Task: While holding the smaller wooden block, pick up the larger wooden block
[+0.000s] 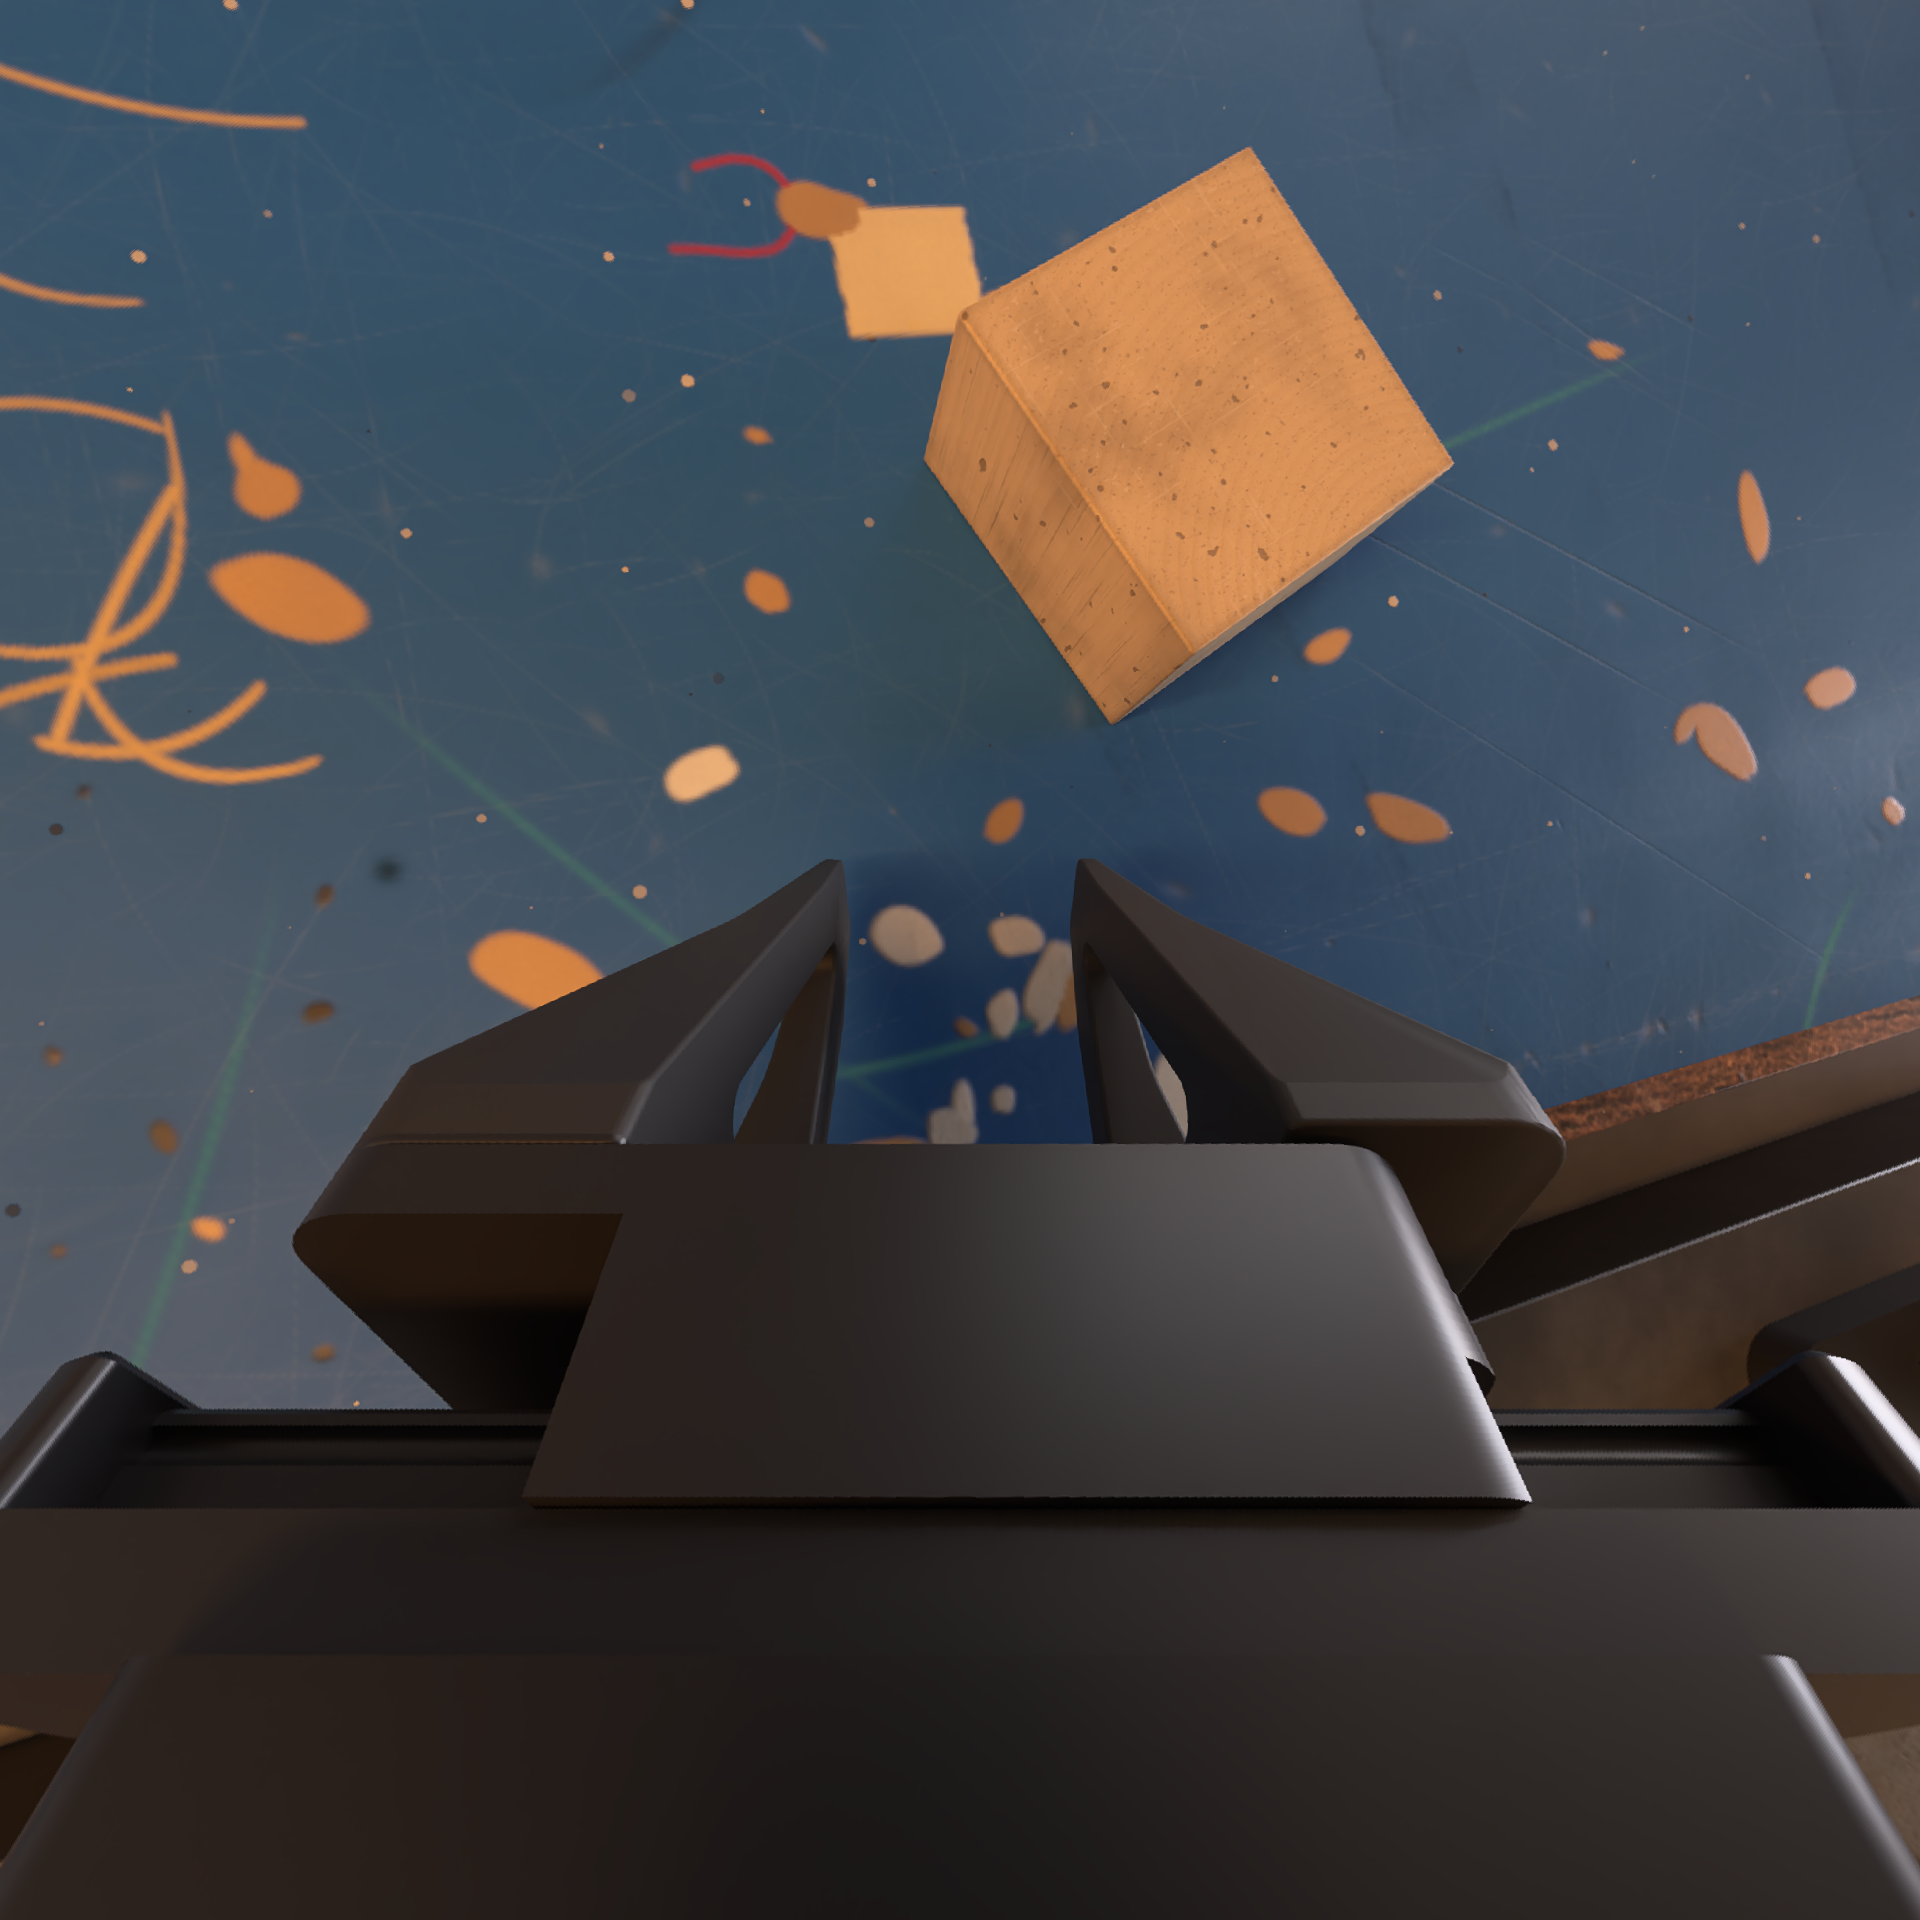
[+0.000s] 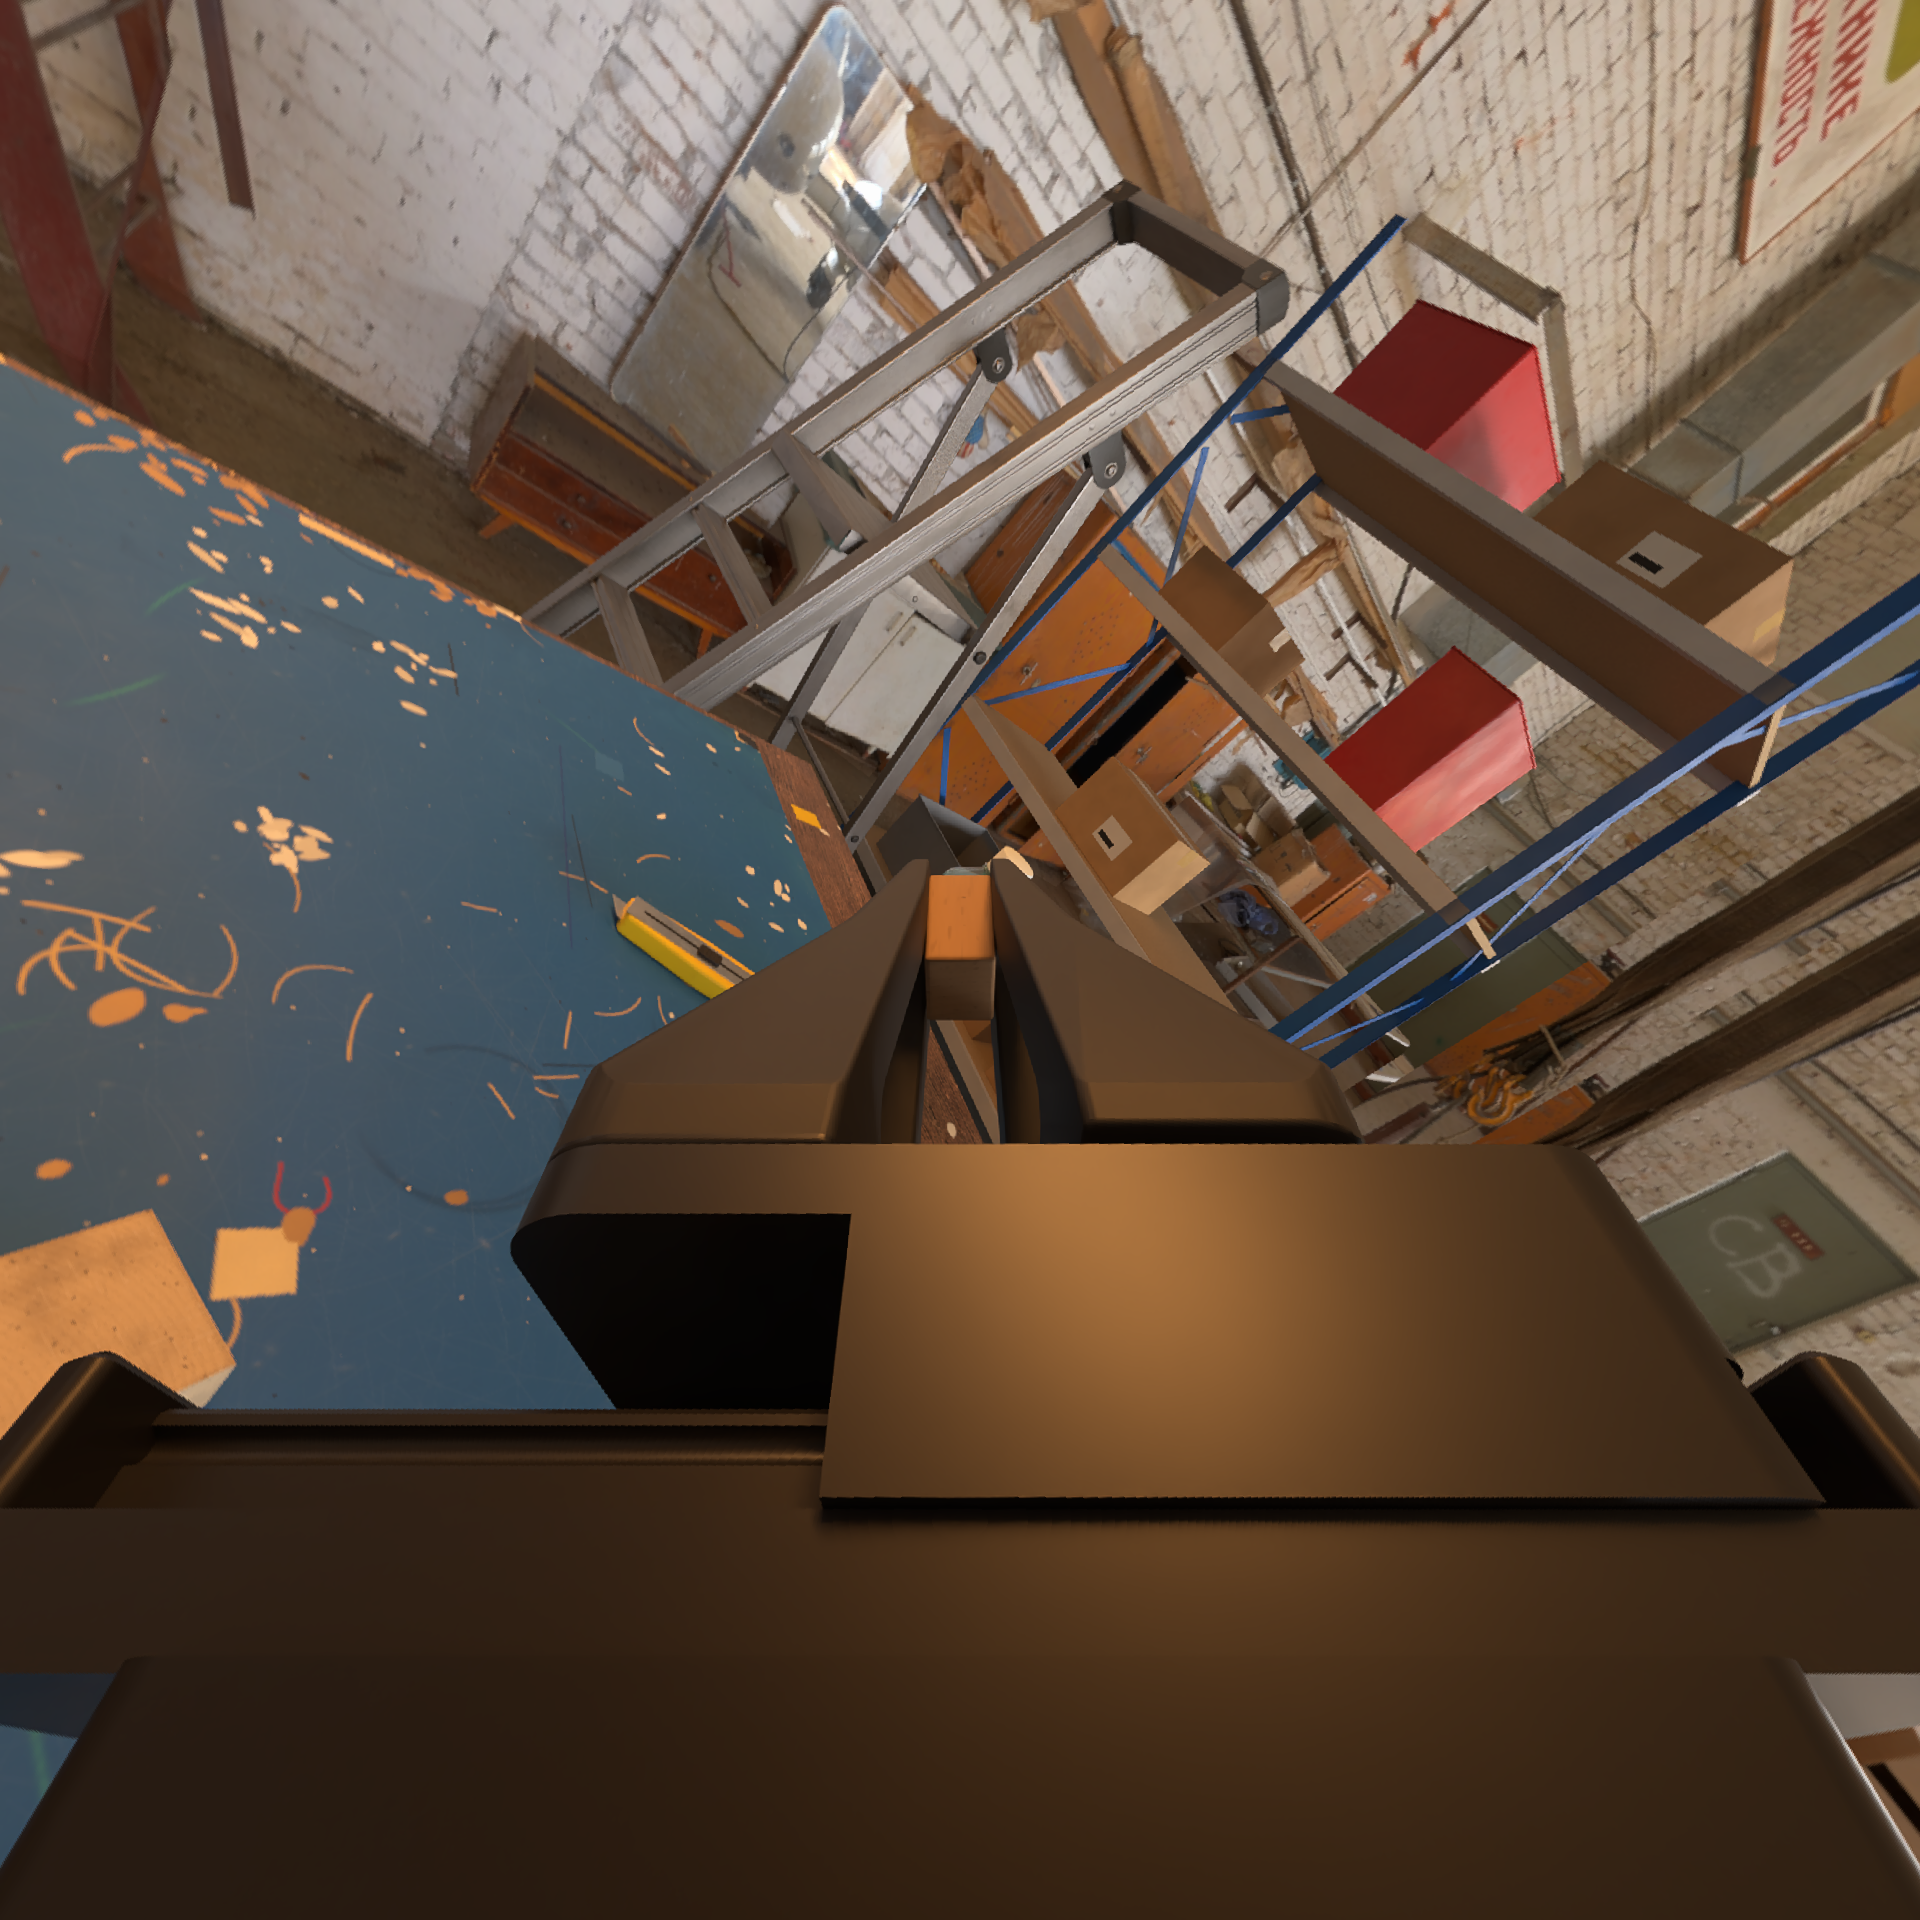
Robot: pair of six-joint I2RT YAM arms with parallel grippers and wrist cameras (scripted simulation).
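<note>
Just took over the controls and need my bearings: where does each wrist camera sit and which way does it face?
Left wrist view: on the left gripper, looking down at the blue table and larger wooden block; open black fingers show.
Right wrist view: on the right gripper, tilted past the table edge toward shelving; fingers clamp the smaller wooden block.
Shared: the table, the larger block.

Lettered wall sign (image 2: 1829,114); marked grey panel (image 2: 1756,1257).

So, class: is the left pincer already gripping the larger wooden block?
No: the left pincer is open and empty, short of the larger wooden block.
</note>
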